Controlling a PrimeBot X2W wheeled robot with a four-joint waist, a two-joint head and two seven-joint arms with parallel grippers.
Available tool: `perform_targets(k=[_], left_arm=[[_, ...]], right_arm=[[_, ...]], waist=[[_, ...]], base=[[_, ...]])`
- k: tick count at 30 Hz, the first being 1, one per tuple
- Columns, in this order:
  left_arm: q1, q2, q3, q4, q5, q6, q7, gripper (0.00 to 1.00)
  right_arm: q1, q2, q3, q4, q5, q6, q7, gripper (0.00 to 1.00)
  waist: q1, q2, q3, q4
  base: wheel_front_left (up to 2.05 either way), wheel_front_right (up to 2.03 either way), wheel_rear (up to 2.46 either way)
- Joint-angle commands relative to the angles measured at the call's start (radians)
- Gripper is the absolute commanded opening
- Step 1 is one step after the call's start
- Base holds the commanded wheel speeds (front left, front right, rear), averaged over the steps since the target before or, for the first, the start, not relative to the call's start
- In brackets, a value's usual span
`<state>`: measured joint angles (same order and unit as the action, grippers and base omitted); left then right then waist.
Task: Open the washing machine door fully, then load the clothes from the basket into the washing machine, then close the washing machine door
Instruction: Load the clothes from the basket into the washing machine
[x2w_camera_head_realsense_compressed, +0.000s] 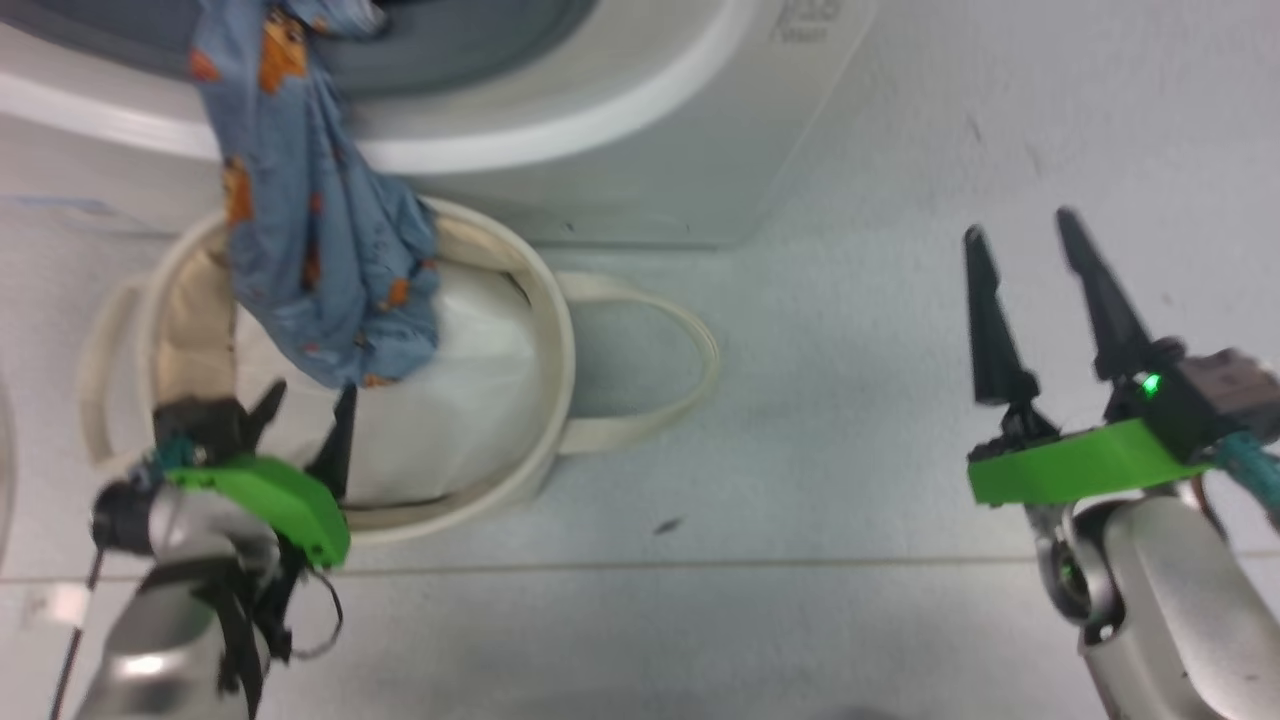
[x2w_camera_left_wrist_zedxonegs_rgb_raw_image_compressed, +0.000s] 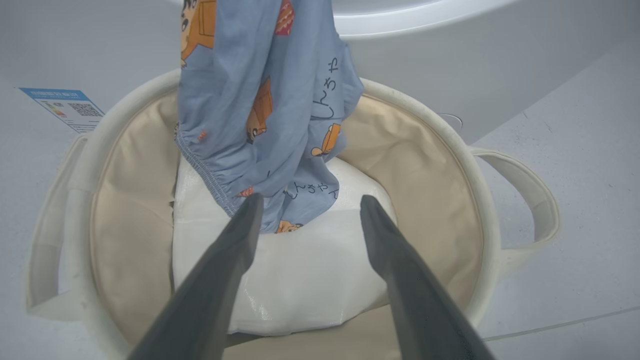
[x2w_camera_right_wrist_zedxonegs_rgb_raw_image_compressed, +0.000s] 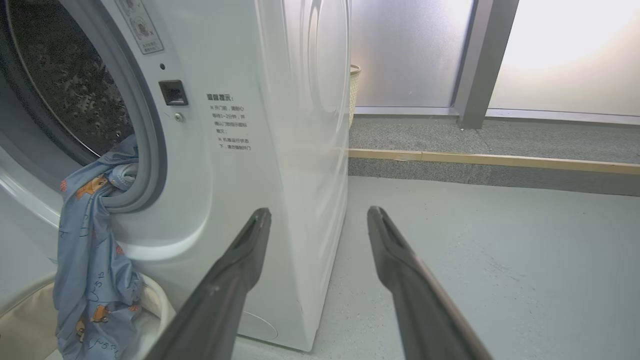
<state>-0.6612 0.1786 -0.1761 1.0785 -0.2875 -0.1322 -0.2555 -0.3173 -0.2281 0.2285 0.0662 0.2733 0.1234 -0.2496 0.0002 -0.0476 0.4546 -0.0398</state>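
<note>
Washing machine (x2w_camera_head_realsense_compressed: 650, 130) at twelve o'clock, drum mouth uncovered. Basket (x2w_camera_head_realsense_compressed: 555, 340) at nine, just before it. Clothes (x2w_camera_head_realsense_compressed: 320, 250) draped from seal into basket. Left end effector (x2w_camera_head_realsense_compressed: 313, 390) apart beneath hem; right end effector (x2w_camera_head_realsense_compressed: 1018, 225) at three, apart, empty.

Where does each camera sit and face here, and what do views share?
Head view: robot's head, facing down at the floor, the basket and the foot of the washing machine; left gripper and right gripper, both open, show.
Left wrist view: left wrist, looking down into the basket between its own fingers.
Right wrist view: right wrist, facing the washing machine's front corner and floor; own fingers below.
Shared: all three show the clothes hanging from the machine's opening into the basket.
</note>
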Motion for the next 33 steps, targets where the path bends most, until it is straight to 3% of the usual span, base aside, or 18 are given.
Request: perform_targets(k=[1, 14, 28, 29, 30, 31, 33], left_arm=[[-0.047, 0.049, 0.026, -0.007, -0.001, 0.002, -0.006, 1.00], [-0.252, 0.092, 0.032, 0.064, 0.029, 0.006, -0.006, 1.00], [-0.367, 0.104, 0.017, 0.081, 0.033, 0.002, -0.006, 1.00], [-0.368, 0.107, 0.014, 0.079, 0.037, 0.002, -0.006, 0.89], [-0.369, 0.109, 0.014, 0.077, 0.038, 0.002, -0.006, 0.15], [-0.369, 0.111, 0.017, 0.077, 0.038, 0.002, -0.006, 0.00], [-0.371, 0.113, 0.025, 0.079, 0.035, 0.005, -0.006, 0.00]], right_arm=[[-0.013, 0.002, -0.005, -0.053, -0.018, 0.007, -0.012, 1.00], [-0.018, 0.034, -0.068, -0.151, -0.083, 0.007, -0.012, 1.00], [0.001, 0.053, -0.091, -0.185, -0.107, 0.007, -0.012, 1.00], [0.001, 0.053, -0.091, -0.184, -0.107, 0.007, -0.012, 1.00], [0.001, 0.053, -0.091, -0.184, -0.107, 0.007, -0.012, 1.00], [0.000, 0.053, -0.091, -0.183, -0.107, 0.007, -0.012, 1.00], [0.001, 0.053, -0.094, -0.182, -0.107, 0.007, -0.012, 1.00]], waist=[[-0.0002, 0.0000, 0.101, -0.043], [-0.0002, 0.0000, 0.317, -0.062], [-0.0002, 0.0000, 0.369, -0.063], [-0.0002, 0.0000, 0.368, -0.064], [-0.0002, 0.0000, 0.366, -0.064], [-0.0002, 0.0000, 0.364, -0.064], [-0.0002, 0.0000, 0.361, -0.062]], base=[[0.00, 0.00, 0.00], [0.00, 0.00, 0.00], [0.00, 0.00, 0.00], [0.00, 0.00, 0.00], [0.00, 0.00, 0.00], [0.00, 0.00, 0.00], [0.00, 0.00, 0.00]])
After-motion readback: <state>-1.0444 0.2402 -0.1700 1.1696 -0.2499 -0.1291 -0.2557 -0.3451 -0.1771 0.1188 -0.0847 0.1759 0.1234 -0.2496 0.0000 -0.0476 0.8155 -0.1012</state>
